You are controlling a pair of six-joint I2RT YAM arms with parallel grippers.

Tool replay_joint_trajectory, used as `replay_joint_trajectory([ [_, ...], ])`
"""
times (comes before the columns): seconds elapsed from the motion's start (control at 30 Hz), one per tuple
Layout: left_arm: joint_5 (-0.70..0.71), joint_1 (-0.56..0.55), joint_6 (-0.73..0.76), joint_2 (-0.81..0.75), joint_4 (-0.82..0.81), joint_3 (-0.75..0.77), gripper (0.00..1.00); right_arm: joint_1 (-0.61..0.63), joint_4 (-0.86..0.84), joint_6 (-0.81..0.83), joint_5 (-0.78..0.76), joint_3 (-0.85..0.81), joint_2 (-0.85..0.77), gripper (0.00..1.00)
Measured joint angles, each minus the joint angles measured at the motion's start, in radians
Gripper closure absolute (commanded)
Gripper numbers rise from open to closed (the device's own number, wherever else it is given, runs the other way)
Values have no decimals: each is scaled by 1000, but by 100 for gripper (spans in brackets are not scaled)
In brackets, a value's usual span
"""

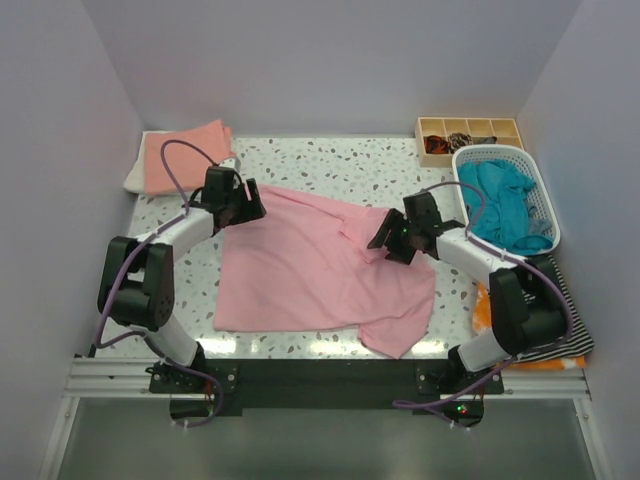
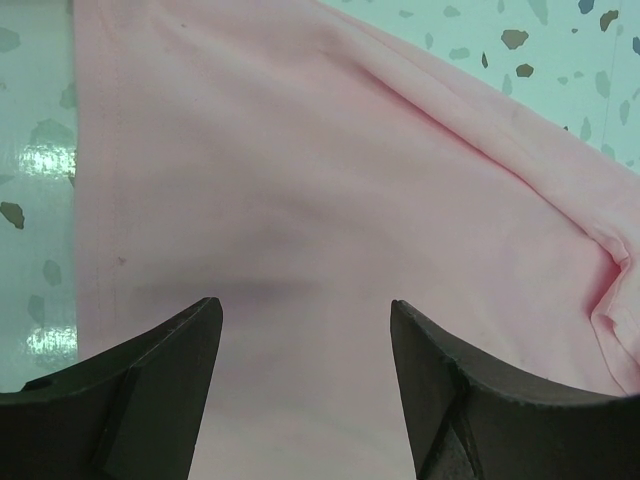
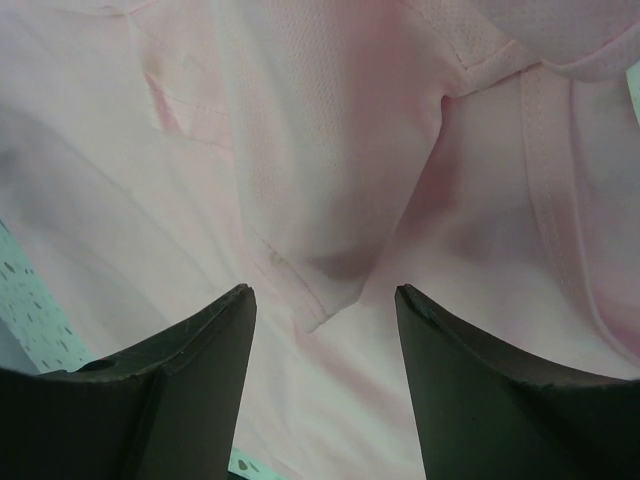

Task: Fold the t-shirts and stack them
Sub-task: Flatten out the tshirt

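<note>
Here my left end effector [image 2: 305, 310] and right end effector [image 3: 325, 295] both hang spread wide over the light pink t-shirt [image 1: 310, 275] lying on the surface [image 1: 350, 160].

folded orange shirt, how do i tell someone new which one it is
Start at the speckled table and go to its far left corner. The salmon-orange t-shirt lies there on a white t-shirt. Unlike the light pink t-shirt spread open mid-table, it is folded small and deeper orange.

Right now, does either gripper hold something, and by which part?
Nothing is held. Both the left gripper and the right gripper stand open over the pink t-shirt.
</note>
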State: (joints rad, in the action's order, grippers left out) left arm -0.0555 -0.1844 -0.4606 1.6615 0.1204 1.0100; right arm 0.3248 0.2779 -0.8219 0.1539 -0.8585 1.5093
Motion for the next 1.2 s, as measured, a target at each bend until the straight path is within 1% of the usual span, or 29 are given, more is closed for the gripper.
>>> replay_joint_trajectory([
  [0.07,0,0,0,6,0,4,27,0,-6,2,0,-6,24,46],
  [0.1,0,0,0,9,0,6,27,0,-11,3,0,-9,39,54],
  [0.17,0,0,0,16,0,8,27,0,-18,4,0,-11,62,66],
  [0.2,0,0,0,19,0,8,27,0,-19,5,-1,-13,73,74],
  [0.23,0,0,0,22,0,9,27,0,-19,10,-1,-13,78,87],
  [0.33,2,0,0,29,0,9,27,0,-22,19,-2,-18,85,97],
  [0.37,3,0,0,29,0,9,27,0,-23,22,-5,-23,85,99],
  [0.47,4,1,0,29,0,10,27,0,-14,46,-24,-51,71,100],
  [0.6,5,1,0,29,1,14,27,0,28,98,-93,-126,25,100],
  [0.73,8,1,0,37,-1,29,28,0,58,158,-189,-243,-16,100],
  [0.87,19,1,-2,60,-6,56,27,0,71,208,-282,-340,-9,100],
  [0.97,38,3,-1,83,-8,90,23,-5,80,238,-345,-407,31,100],
  [1.07,57,13,0,103,-11,130,15,-21,88,264,-381,-480,97,100],
  [1.1,61,17,0,107,-16,141,9,-29,92,269,-388,-500,119,100],
  [1.13,65,23,2,111,-23,150,7,-36,96,275,-393,-518,140,100],
  [1.2,68,36,8,114,-51,157,6,-52,101,282,-397,-540,173,100],
])
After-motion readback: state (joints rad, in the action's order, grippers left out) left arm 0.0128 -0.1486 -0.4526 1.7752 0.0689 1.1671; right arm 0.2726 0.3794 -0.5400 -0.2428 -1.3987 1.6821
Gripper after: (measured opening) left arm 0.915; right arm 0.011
